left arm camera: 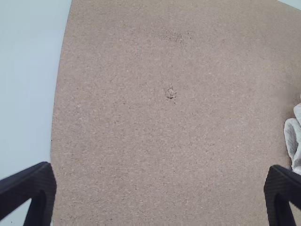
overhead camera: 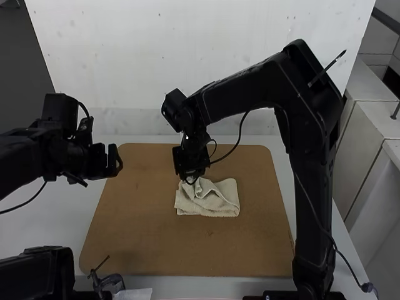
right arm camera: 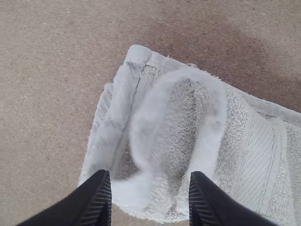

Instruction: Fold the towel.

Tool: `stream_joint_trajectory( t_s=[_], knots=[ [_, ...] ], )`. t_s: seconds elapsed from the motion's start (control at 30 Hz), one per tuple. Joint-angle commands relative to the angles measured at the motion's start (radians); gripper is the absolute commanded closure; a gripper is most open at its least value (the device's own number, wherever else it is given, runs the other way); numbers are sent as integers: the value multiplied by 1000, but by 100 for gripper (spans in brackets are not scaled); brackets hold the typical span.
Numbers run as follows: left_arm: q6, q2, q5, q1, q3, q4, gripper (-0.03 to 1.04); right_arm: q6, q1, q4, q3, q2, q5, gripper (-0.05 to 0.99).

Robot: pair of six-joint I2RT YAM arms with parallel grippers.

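Brown board (overhead camera: 137, 247) is lying on the white tabletop (overhead camera: 59, 219), with the towel (overhead camera: 219, 201) sitting near its middle, partly folded and rumpled on top. Right tool (right arm camera: 151, 173) is hanging right over the towel, fingers spread, loose cloth showing in the gap; I'm not seeing it pinching anything. Left tool (left arm camera: 160, 165) is waiting wide and empty over the board, well apart from the cloth. Handling-wise I'm reckoning light, soft, limp terry: nothing fragile, decent grip, little slip. Main risk I'm seeing is it sagging, or the top layer dragging the ones under it. For the hold, I'm favouring the raised ridge (right arm camera: 212, 134) if I'm only smoothing the rumple; for a proper fold I'm preferring the outer corner (right arm camera: 138, 56), taking all layers, pinching shallow and lifting slow so the stack isn't skewing.
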Motion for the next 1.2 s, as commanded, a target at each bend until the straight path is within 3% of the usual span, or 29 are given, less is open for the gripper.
stream_joint_trajectory(
  t_s=[0.0,0.03,0.13,0.17,0.27,0.3,0.73,1.17],
  knots=[
    [5,-20,12,-2,-7,9,2,6,5,-7,44,-52,8,54],
    [5,-23,12,-2,-8,9,2,5,-1,-7,48,-65,6,47],
    [5,-24,14,-4,-10,12,2,1,-29,-31,58,-92,6,48],
    [5,-24,15,-4,-10,12,2,0,-33,-44,57,-95,9,53],
    [5,-24,20,-7,-13,13,2,-9,-56,-34,26,-72,35,87],
    [5,-24,21,-7,-14,13,2,-12,-61,-34,15,-57,48,92],
    [5,-6,20,2,-25,50,3,-31,-69,24,-3,113,55,92],
    [7,-3,20,2,-34,66,3,-23,11,58,35,153,46,92]
  ],
)
